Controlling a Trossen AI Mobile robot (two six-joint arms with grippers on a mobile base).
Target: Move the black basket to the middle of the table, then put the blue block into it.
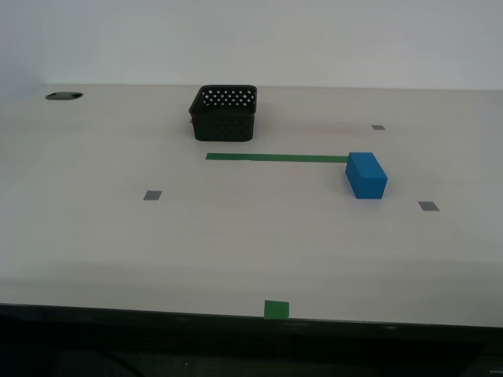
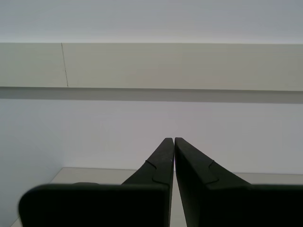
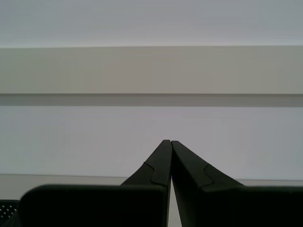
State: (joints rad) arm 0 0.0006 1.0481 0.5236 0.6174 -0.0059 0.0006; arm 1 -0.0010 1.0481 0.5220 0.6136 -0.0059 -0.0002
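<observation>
Right now my first gripper (image 3: pixel 167 141) is pointing level at a pale wall, its two black fingers (image 3: pixel 158 163) pressing together at the tips with nothing caught between them. My second gripper (image 2: pixel 170 139) is doing the same: its fingers (image 2: pixel 189 161) are meeting tip to tip and holding nothing, and only a strip of the table (image 2: pixel 94 175) is showing beneath them, well below the tips. Neither arm is appearing in the exterior view, so all the task's things are lying well apart from both pairs of fingertips. The black basket (image 1: pixel 224 113) is sitting upright and empty toward the far edge of the table (image 1: pixel 236 243), its walls pierced with round holes. Just in front of it a green tape strip (image 1: pixel 275 157) is running across toward the exterior view's right, and the blue block (image 1: pixel 366 174) is resting flat on the tabletop at that end of the strip, touching or nearly touching it, clearly apart from the basket. Small grey square marks (image 1: pixel 153 195) are dotting the surface, a green tape square (image 1: pixel 276 309) is sitting at the dark front edge, and a dark oval opening (image 1: pixel 64 96) is showing at the far corner on the exterior view's left. No writing, brand or label is readable on anything.
</observation>
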